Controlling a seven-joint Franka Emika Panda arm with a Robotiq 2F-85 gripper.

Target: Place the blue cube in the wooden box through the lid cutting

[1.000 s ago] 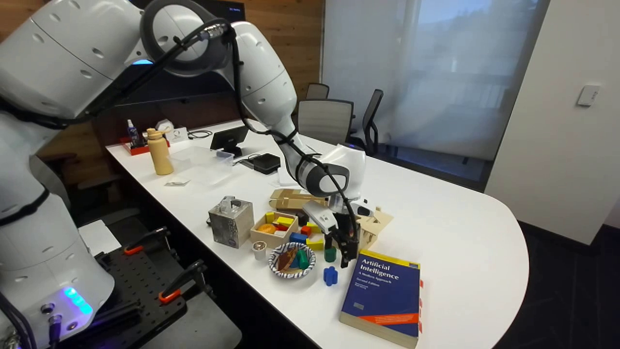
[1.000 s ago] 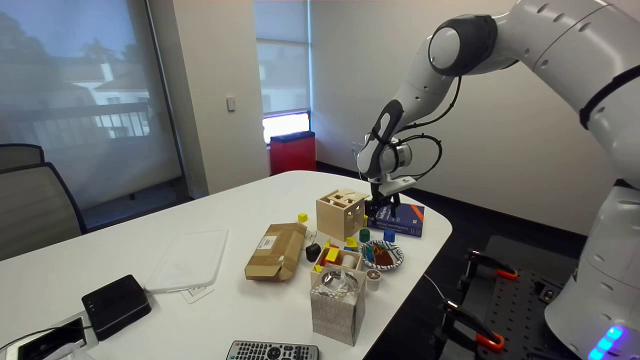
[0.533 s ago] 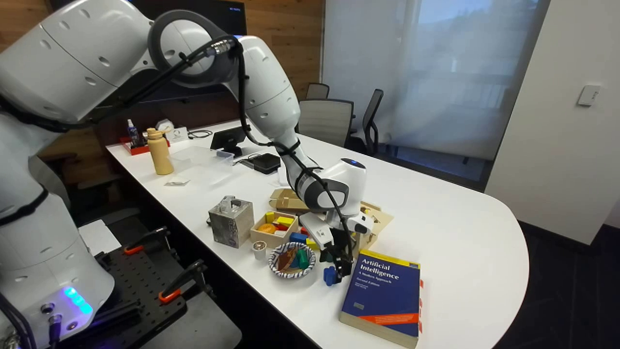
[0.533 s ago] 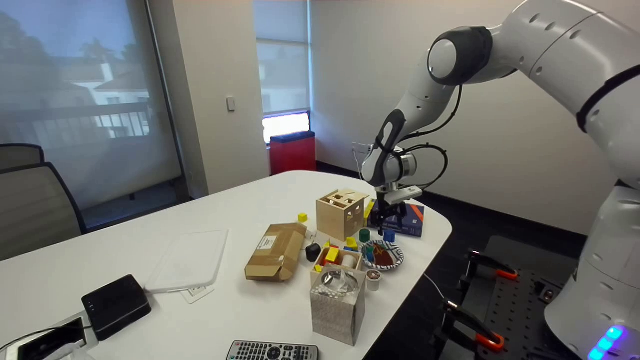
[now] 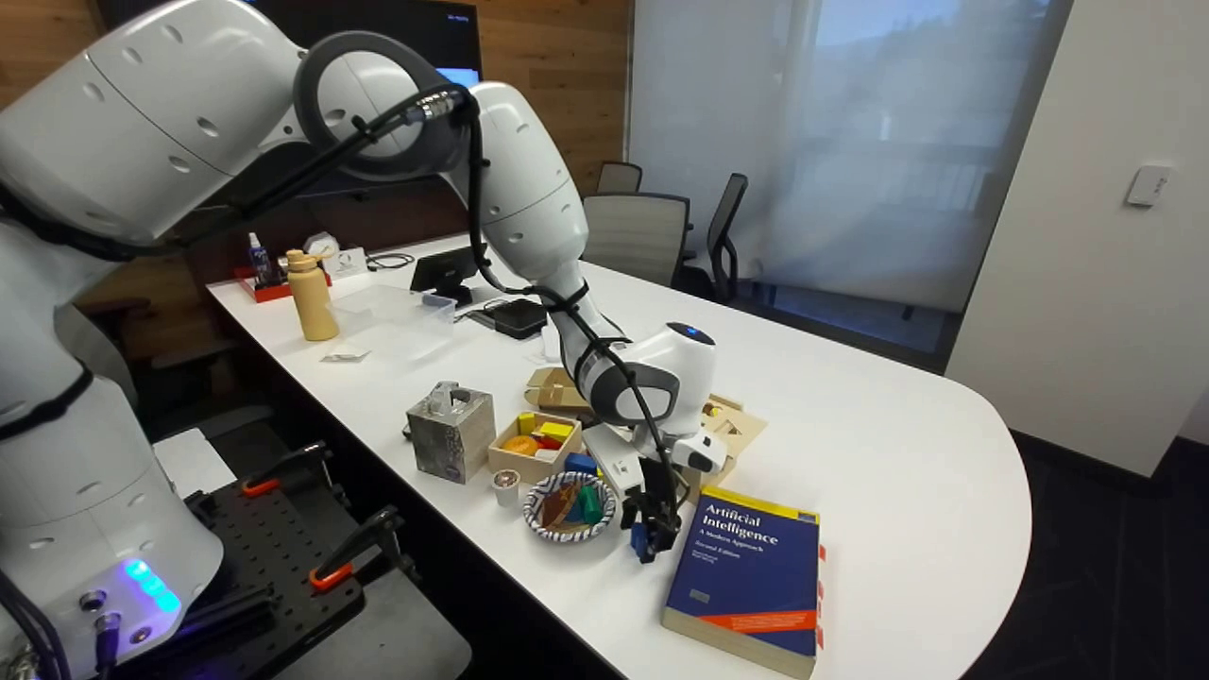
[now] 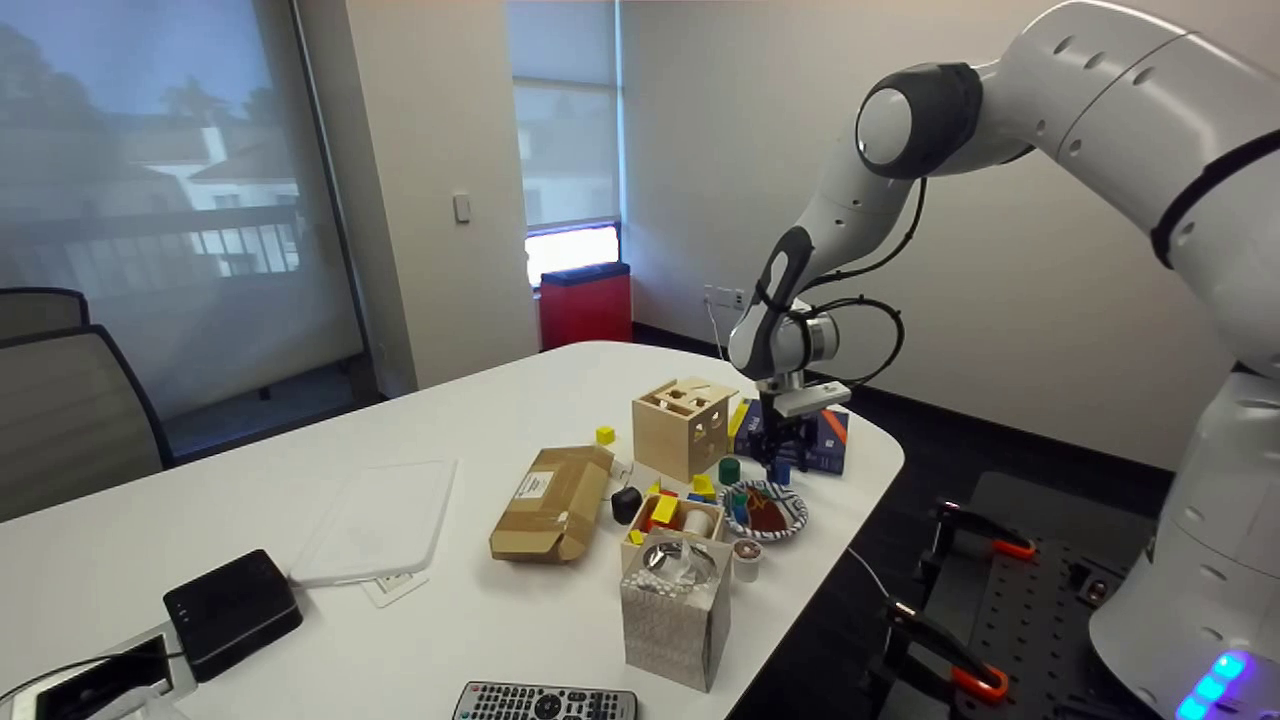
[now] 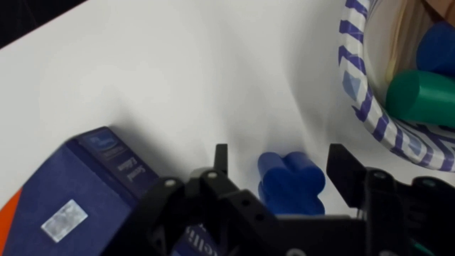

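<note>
Fingers (image 7: 344,177) apart, my hand (image 7: 280,166) straddles the blue block (image 7: 295,186).
Its long axis stands upright; bare counter (image 7: 160,53) runs edgeward between book (image 7: 81,185) and bowl (image 7: 352,85).

Free tabletop (image 7: 185,71) runs between book (image 7: 96,195) and bowl (image 7: 355,85), which flank the fingers (image 7: 343,174) astride the blue block (image 7: 293,188).

Arm (image 5: 521,179) arched; wrist (image 5: 688,373) low; claw (image 7: 278,163) pointing down, fingers (image 7: 340,174) spread apart.
</note>
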